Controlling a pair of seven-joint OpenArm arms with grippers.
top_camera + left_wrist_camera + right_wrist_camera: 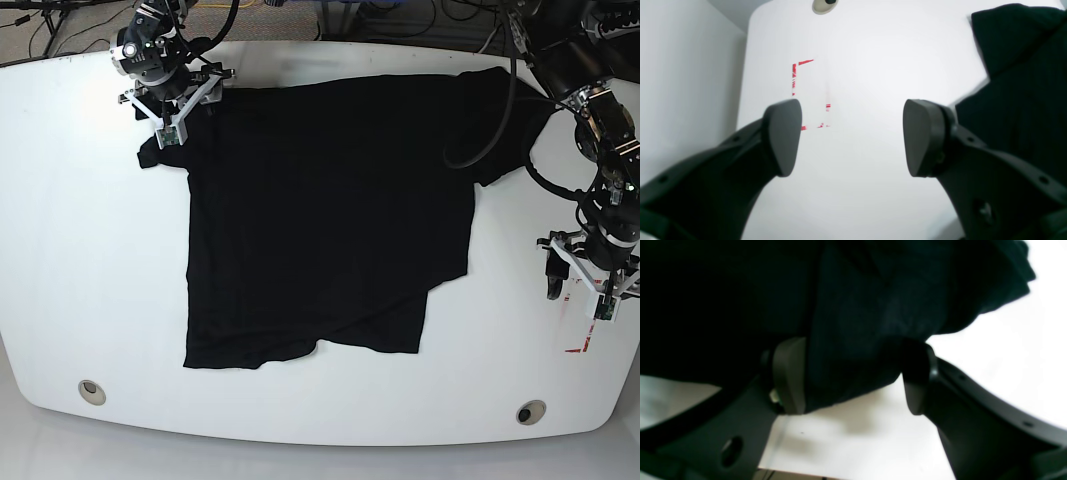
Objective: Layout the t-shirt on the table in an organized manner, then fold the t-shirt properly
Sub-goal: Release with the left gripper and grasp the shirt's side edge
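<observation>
Black t-shirt lies spread on the white counter. My right jaws stand released around its sleeve; my left jaws hang released over red tape marks.

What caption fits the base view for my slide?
Black t-shirt spread on white table; right gripper at one sleeve, left gripper beside it.

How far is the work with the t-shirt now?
Partly done: the t-shirt lies spread on the table, no fold made. In hand: the right gripper, open, is at a sleeve with cloth between its fingers. The left gripper is open over bare table. Left: smoothing the uneven lower hem, then folding.
</observation>
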